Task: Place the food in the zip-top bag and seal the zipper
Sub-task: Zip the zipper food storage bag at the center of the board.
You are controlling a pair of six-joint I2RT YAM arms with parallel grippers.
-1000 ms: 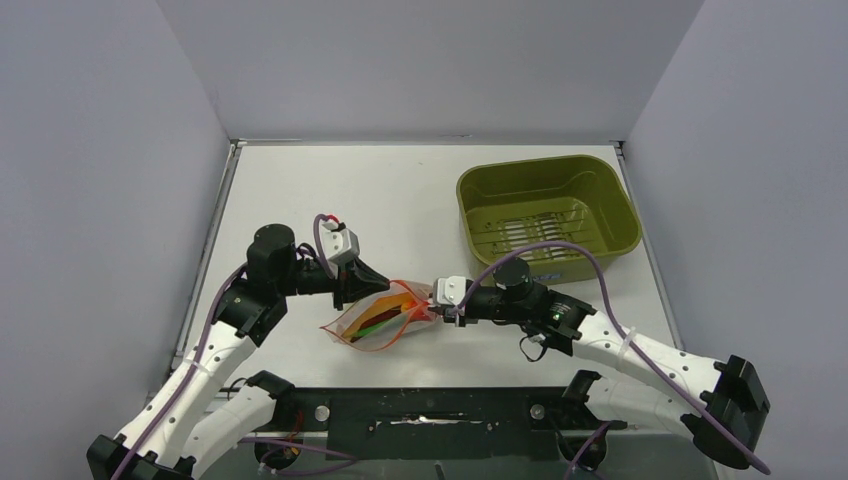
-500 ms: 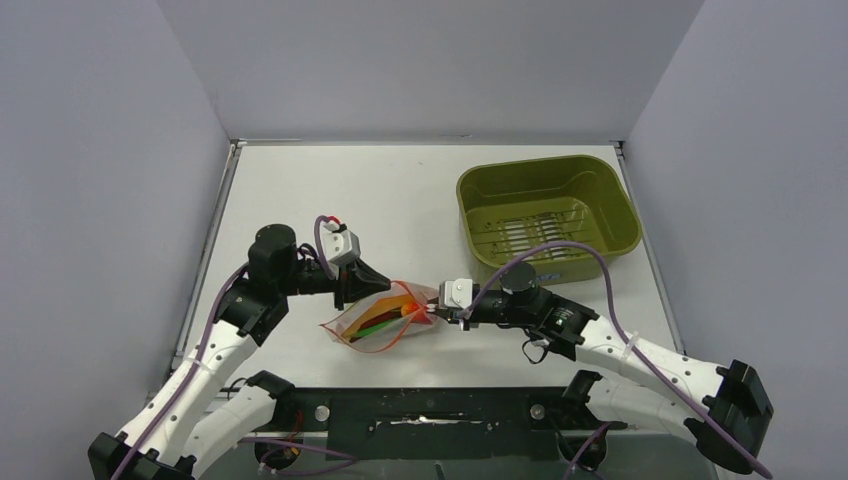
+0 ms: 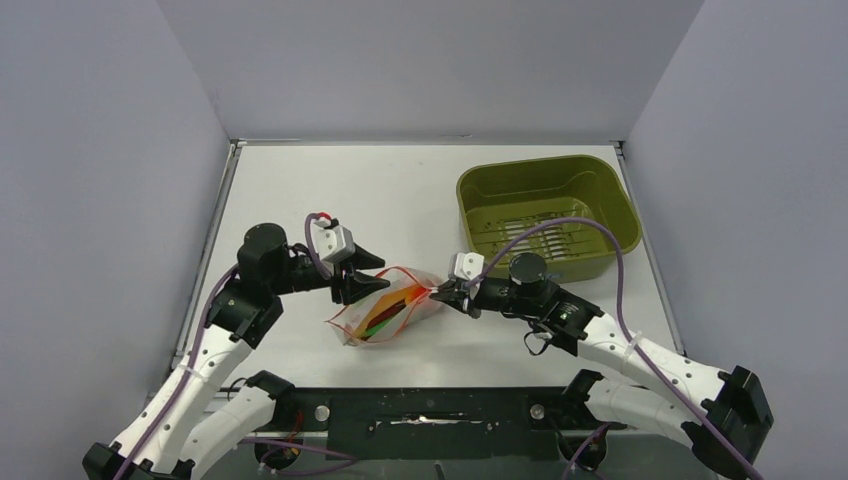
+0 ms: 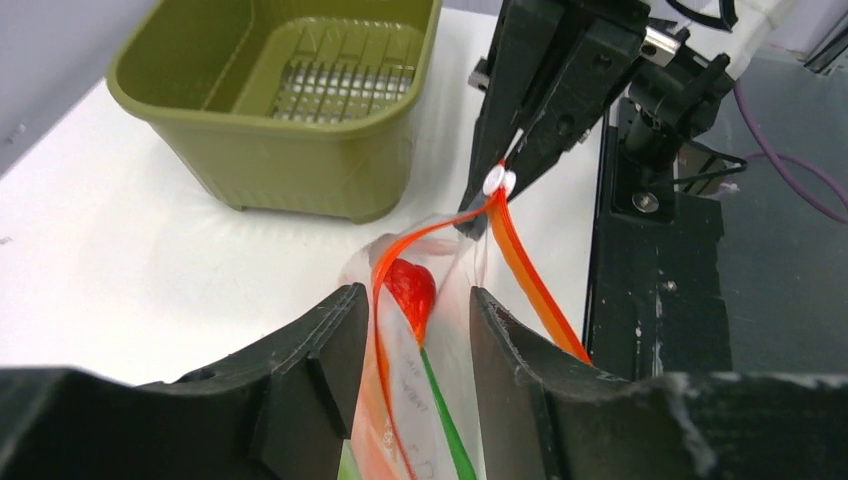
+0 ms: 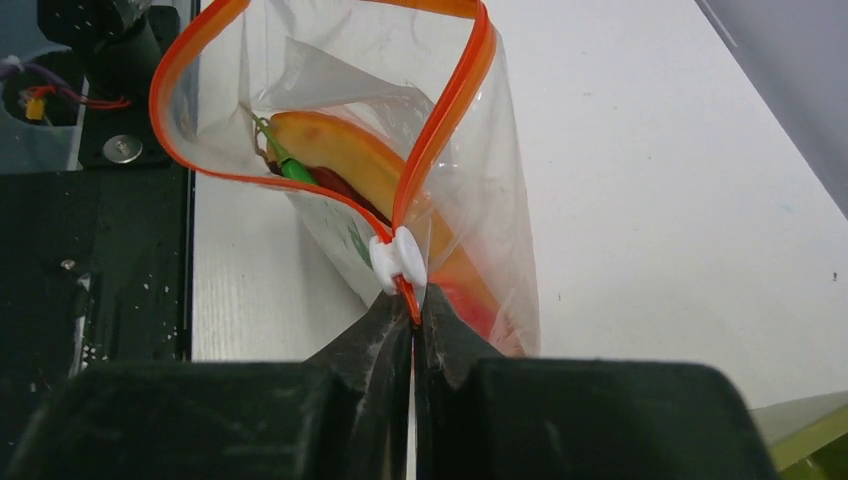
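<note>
The clear zip-top bag (image 3: 388,308) lies on the white table between my two grippers, with the food inside. In the right wrist view its mouth gapes, and an orange piece (image 5: 345,160), a green bit (image 5: 292,168) and a red piece (image 5: 480,300) show through the plastic. My right gripper (image 5: 414,315) is shut on the end of the orange zipper (image 5: 440,110), just below the white slider (image 5: 397,258). My left gripper (image 4: 420,320) is open. The bag and a red piece (image 4: 410,288) are beyond its fingertips (image 4: 325,345).
An olive-green tub (image 3: 547,215) stands at the back right of the table, just behind the right arm; it also fills the upper left of the left wrist view (image 4: 270,100). The black base rail (image 3: 430,410) runs along the near edge.
My left gripper has opened and let go of the bag. My right gripper has closed fully on the zipper end.
</note>
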